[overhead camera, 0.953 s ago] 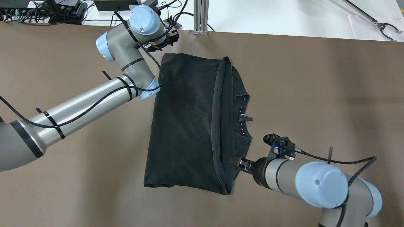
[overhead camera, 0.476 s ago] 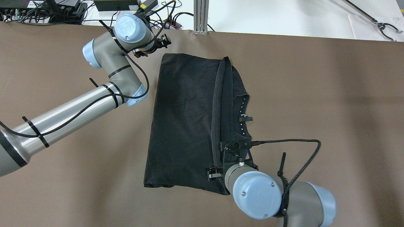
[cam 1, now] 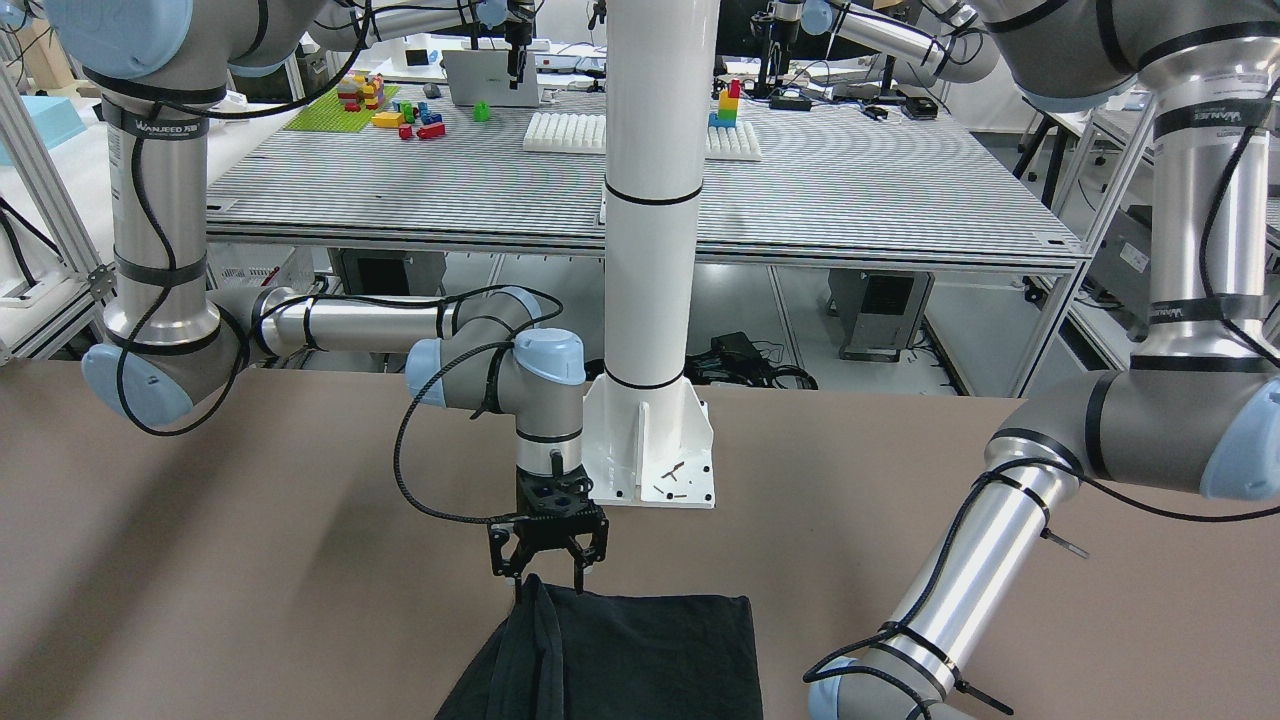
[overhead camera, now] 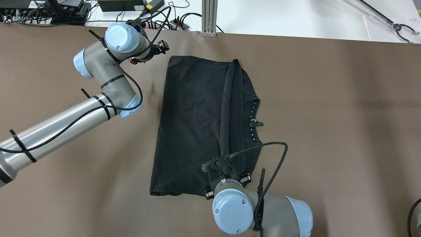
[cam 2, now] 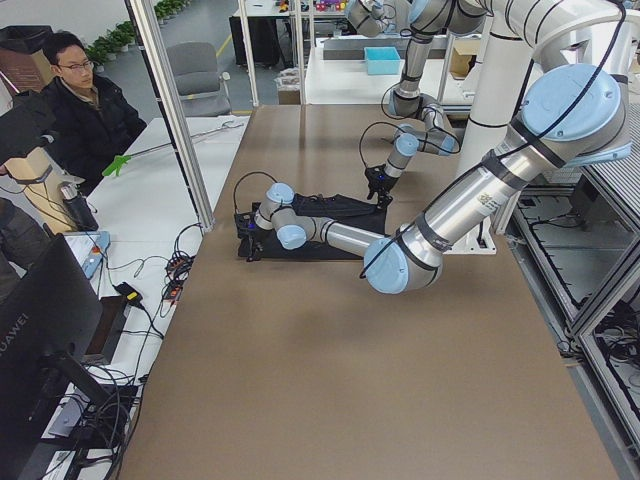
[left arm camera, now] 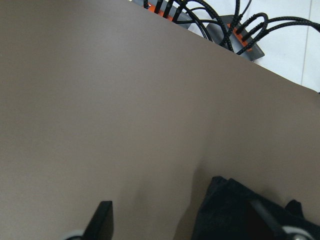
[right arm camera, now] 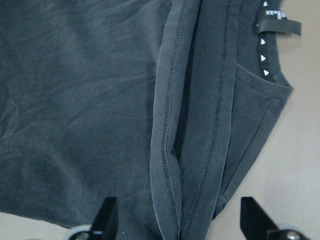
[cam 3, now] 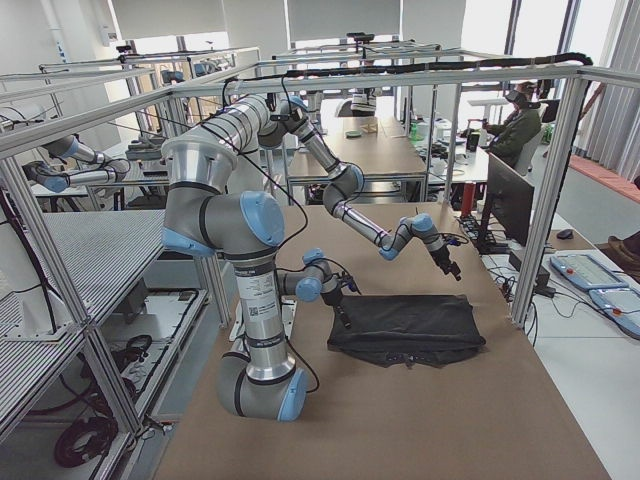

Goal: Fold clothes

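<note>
The clothes [overhead camera: 194, 125] are one black garment lying folded on the brown table [overhead camera: 329, 115], with a hem ridge and the collar on its right side. My right gripper [cam 1: 548, 572] hangs open, pointing down just above the garment's near edge. In the right wrist view this gripper [right arm camera: 180, 225] straddles the hem ridge of the clothes [right arm camera: 100, 100] with nothing held. My left gripper [left arm camera: 185, 227] is open over bare table beside the far left corner of the clothes [left arm camera: 225, 210]. From overhead, the left gripper [overhead camera: 147, 54] sits left of that corner.
A white pole's base plate [cam 1: 650, 450] stands at the robot's side of the table. Cables and a power strip [overhead camera: 171, 23] lie past the far edge beside an aluminium post [overhead camera: 209, 16]. A seated person [cam 2: 80, 100] is beyond the table's far side.
My left arm has drawn back to the left, away from the garment's far corner. My right arm has swung left from the garment's right edge and now points down over its near edge.
</note>
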You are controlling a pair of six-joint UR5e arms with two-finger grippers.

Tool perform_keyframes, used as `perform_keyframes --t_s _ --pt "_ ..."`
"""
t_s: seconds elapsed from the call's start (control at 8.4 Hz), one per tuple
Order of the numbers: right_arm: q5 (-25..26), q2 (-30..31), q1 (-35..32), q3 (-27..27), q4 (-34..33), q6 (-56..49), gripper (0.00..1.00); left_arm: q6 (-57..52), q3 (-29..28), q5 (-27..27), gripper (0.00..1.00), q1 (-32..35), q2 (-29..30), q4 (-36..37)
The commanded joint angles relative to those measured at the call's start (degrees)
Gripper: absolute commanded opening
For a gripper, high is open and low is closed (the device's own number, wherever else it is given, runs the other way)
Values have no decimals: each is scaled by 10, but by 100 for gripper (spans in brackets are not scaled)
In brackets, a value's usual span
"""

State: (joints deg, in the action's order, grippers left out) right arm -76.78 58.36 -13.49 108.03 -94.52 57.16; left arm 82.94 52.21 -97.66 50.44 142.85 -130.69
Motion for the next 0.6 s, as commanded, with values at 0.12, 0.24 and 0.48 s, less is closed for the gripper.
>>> perform_keyframes --t_s 0.12,0.24,0.48 --pt "3 -1 5 -26 -1 -38 55 4 5 11 93 0 -6 0" --pt "3 2 6 -28 0 -47 52 5 5 13 93 -1 -6 0" --pt "3 1 6 -31 0 -46 46 6 5 13 93 0 -6 0"
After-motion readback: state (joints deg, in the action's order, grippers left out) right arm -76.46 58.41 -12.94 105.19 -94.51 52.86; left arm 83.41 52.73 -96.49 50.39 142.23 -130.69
